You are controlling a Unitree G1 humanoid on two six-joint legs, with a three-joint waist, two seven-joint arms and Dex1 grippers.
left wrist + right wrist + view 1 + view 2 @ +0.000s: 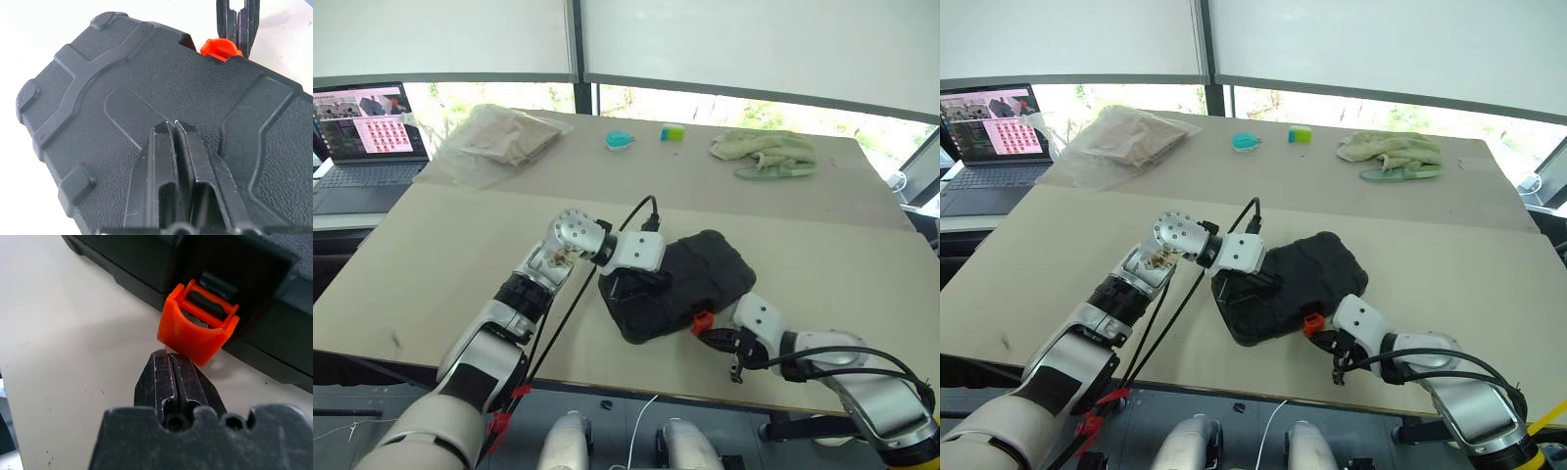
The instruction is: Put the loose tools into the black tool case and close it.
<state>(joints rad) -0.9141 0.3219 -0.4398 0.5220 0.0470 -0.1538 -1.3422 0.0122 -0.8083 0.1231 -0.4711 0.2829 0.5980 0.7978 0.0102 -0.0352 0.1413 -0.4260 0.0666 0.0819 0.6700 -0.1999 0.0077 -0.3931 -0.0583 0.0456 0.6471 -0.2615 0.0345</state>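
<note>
Left hand (174,128) pressed on closed black tool case (680,284), right hand (172,363) at orange latch (198,333)

Beige table (460,255), bright windows (724,103) behind, white blinds (754,39) lowered

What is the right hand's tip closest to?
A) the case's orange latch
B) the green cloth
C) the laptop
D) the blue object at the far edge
A: the shut right hand sits just in front of the orange latch on the closed case.
</note>
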